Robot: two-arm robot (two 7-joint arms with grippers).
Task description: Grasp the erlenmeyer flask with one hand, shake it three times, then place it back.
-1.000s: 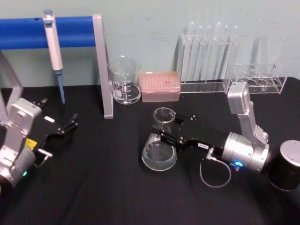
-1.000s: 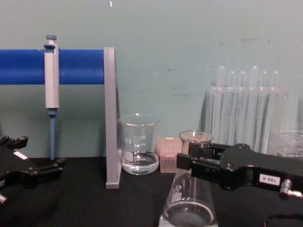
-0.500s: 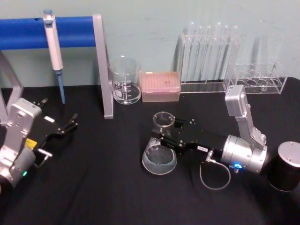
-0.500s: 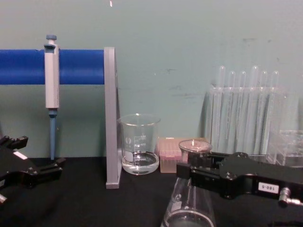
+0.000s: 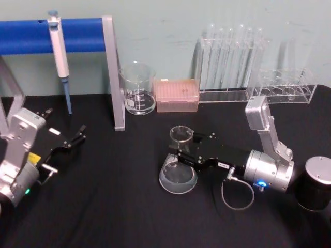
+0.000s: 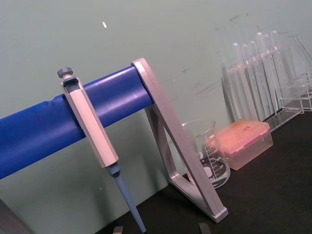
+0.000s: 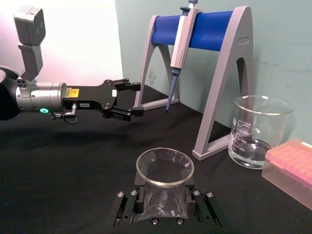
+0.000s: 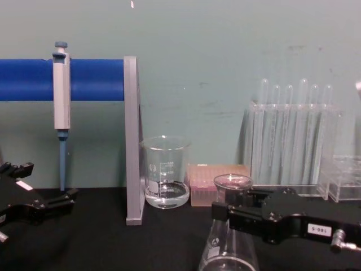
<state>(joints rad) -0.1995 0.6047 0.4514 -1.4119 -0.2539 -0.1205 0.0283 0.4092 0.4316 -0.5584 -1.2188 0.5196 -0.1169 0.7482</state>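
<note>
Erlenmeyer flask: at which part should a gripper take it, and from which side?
Take the erlenmeyer flask by its narrow neck, under the flared rim, coming level from the robot's right. The cone is wide and sloped, so flat jaws would likely slip there. The right gripper holds it this way; the left gripper rests open, far left.

- The head view looks forward and steeply down on the black table [image 5: 114, 206] from above, far enough off to take in both arms and the wall behind.
- The chest view sits low and looks level across the table, with the right gripper [image 8: 232, 204] large at its lower right.
- The left wrist view tilts upward at the pipette stand [image 6: 117, 100] and beaker [image 6: 212, 156], which the head and chest views also show.
- The right wrist view looks closely over the erlenmeyer flask [image 7: 164, 192] toward the left gripper [image 7: 137, 99], with the same stand and beaker beyond.
</note>
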